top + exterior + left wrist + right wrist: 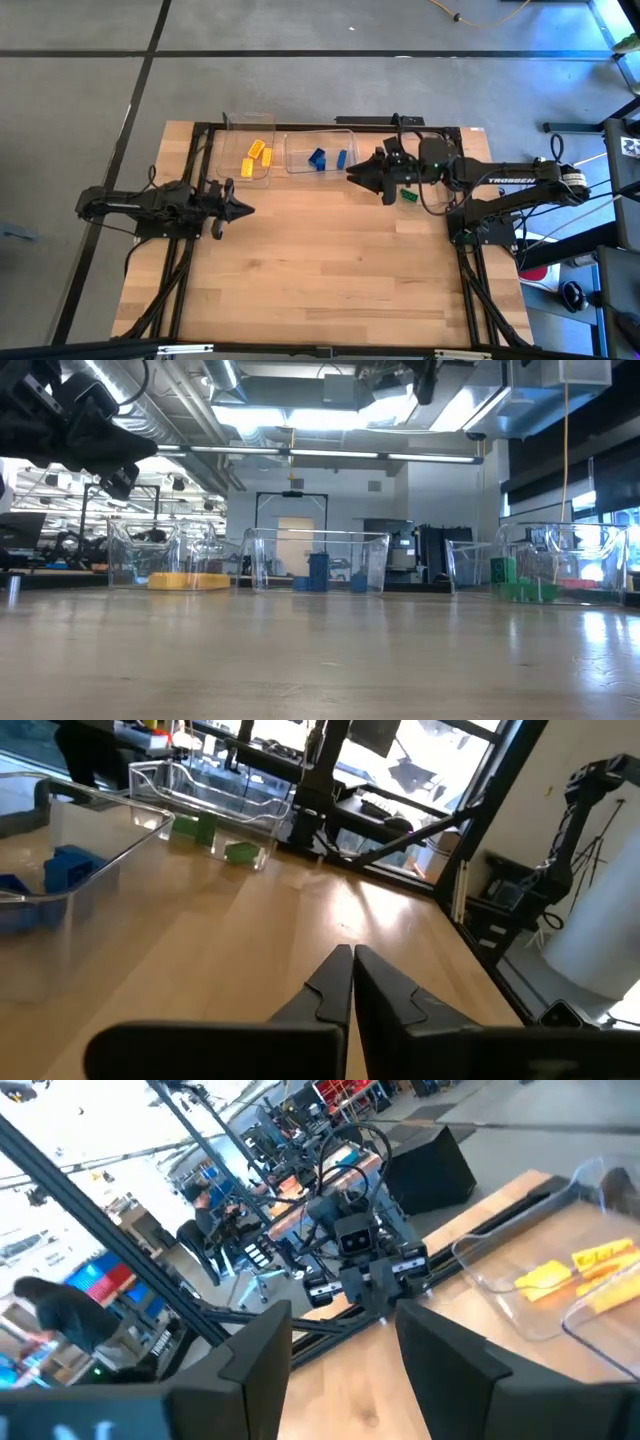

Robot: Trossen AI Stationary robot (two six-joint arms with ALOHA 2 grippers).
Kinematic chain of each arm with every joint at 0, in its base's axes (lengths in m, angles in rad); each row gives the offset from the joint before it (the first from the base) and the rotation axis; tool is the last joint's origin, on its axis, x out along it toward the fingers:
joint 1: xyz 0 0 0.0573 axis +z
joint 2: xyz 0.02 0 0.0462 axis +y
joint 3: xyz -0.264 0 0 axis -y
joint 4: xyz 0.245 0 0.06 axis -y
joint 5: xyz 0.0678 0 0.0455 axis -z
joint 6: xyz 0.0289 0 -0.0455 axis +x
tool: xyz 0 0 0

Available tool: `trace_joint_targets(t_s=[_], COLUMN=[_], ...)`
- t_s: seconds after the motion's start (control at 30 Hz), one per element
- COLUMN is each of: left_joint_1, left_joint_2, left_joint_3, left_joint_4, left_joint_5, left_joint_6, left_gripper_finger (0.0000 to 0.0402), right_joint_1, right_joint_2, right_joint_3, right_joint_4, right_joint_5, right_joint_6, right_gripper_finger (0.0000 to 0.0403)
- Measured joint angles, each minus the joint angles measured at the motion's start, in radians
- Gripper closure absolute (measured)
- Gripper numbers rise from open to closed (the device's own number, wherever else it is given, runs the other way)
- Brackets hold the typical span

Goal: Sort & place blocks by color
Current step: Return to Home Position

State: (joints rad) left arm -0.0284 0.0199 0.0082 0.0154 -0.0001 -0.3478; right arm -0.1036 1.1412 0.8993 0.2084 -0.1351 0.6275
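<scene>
Well apart: left tool [249, 210], right tool [351, 176].

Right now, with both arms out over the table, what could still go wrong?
1. The open right hand sits well above the near corner of the middle bin. A careless descent might nudge the bin and shake the blue blocks.
2. The right arm lies over the right bin holding the green blocks. If it dips, it could catch the rim.
</scene>
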Motion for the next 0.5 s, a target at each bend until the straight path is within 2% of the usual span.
trace_joint_targets(t_s=[0.1, 0.2, 0.3, 0.4, 0.5], left_joint_1=[0.0, 0.0, 0.0, 0.0, 0.0], left_joint_2=[-0.001, -0.001, -0.001, -0.001, -0.001], left_joint_3=[0.0, 0.0, 0.0, 0.0, 0.0], left_joint_4=[0.0, 0.0, 0.0, -0.001, -0.001], left_joint_5=[0.0, 0.001, 0.001, 0.001, 0.001], left_joint_6=[0.0, 0.0, 0.0, 0.0, 0.0], left_gripper_finger=[0.039, 0.0385, 0.0382, 0.0384, 0.0388], right_joint_1=[-0.006, -0.005, -0.006, -0.006, -0.005], right_joint_2=[0.0, -0.001, -0.028, -0.104, -0.231], right_joint_3=[0.0, 0.0, -0.028, -0.129, -0.29], right_joint_4=[-0.019, -0.08, -0.148, -0.142, -0.05], right_joint_5=[-0.051, -0.089, -0.119, -0.191, -0.245], right_joint_6=[-0.006, -0.093, -0.182, -0.213, -0.184], right_gripper_finger=[0.0221, 0.0244, 0.0298, 0.0374, 0.0392])
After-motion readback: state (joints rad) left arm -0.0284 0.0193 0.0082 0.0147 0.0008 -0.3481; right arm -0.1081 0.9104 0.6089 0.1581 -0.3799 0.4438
